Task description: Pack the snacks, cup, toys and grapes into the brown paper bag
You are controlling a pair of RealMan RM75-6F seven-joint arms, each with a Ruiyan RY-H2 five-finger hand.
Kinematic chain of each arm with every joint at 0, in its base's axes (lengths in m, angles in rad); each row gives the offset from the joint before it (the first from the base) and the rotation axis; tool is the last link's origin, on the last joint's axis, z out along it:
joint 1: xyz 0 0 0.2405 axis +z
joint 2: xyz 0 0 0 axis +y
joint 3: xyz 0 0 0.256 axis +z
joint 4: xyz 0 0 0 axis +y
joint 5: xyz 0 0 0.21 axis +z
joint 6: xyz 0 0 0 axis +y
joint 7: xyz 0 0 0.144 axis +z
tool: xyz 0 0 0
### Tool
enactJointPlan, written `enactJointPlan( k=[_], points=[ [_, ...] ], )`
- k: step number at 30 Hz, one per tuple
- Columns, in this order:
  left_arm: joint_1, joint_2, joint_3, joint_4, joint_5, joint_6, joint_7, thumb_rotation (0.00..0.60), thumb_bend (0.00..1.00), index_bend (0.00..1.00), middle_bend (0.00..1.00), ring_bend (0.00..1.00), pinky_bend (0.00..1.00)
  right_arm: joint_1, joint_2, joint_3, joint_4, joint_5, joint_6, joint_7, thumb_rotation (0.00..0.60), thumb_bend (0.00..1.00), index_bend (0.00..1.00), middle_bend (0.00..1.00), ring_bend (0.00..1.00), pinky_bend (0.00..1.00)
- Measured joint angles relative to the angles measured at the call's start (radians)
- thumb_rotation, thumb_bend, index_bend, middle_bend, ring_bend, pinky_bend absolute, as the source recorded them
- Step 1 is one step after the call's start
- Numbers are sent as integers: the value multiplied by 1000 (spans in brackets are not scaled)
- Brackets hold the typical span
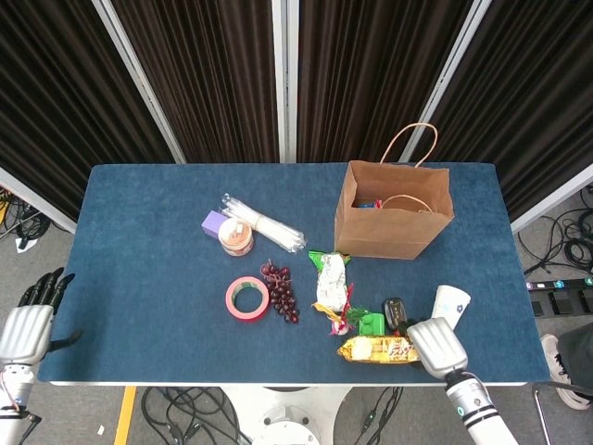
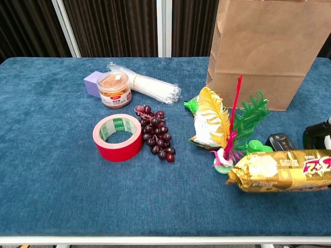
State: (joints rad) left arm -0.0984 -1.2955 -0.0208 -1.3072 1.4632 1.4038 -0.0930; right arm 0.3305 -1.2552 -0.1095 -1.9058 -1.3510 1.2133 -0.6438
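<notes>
The left hand (image 1: 25, 326) hangs off the table's (image 1: 139, 278) 8 o'clock corner, fingers extended and apart, grasping nothing. Red tape roll (image 1: 247, 298) and grapes (image 1: 281, 291) lie just beside each other near table centre. The gold snack packet (image 2: 282, 170) sits raised above the table surface at 5 o'clock, long axis running 9-to-3, partly covering the green block (image 1: 373, 324). The right hand (image 1: 437, 345) grips its 3 o'clock end, palm down. The brown paper bag (image 1: 393, 209) stands upright at 1 o'clock.
</notes>
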Motion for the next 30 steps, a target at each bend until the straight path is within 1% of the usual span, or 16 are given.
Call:
enactJointPlan(
  k=[5,9,14,20,26,30],
  points=[
    [-3,3,-2,-8,-1,-3,7,600,225,137,133,27,167,2,29,25,-17,-48,20,63,600,327,782,694,579,720],
    [-6,7,-3,-17,-2,-6,13,600,225,137,133,27,167,9,55,75,-46,-84,52,127,600,318,782,694,578,721],
    [-8,9,-4,-25,-6,-12,14,600,225,137,133,27,167,28,88,149,-93,-88,79,144,600,316,785,693,579,720],
    [-10,12,-4,-24,-8,-18,13,600,225,138,133,27,167,72,123,268,-162,-49,100,134,600,315,787,692,578,721],
    [-10,9,-4,-20,-10,-20,10,600,225,137,133,27,167,153,150,413,-219,62,105,76,600,314,788,692,578,721],
    [-10,7,-1,-14,-10,-23,9,600,225,137,133,27,167,229,161,512,-238,133,109,14,600,310,788,690,578,721]
  ],
)
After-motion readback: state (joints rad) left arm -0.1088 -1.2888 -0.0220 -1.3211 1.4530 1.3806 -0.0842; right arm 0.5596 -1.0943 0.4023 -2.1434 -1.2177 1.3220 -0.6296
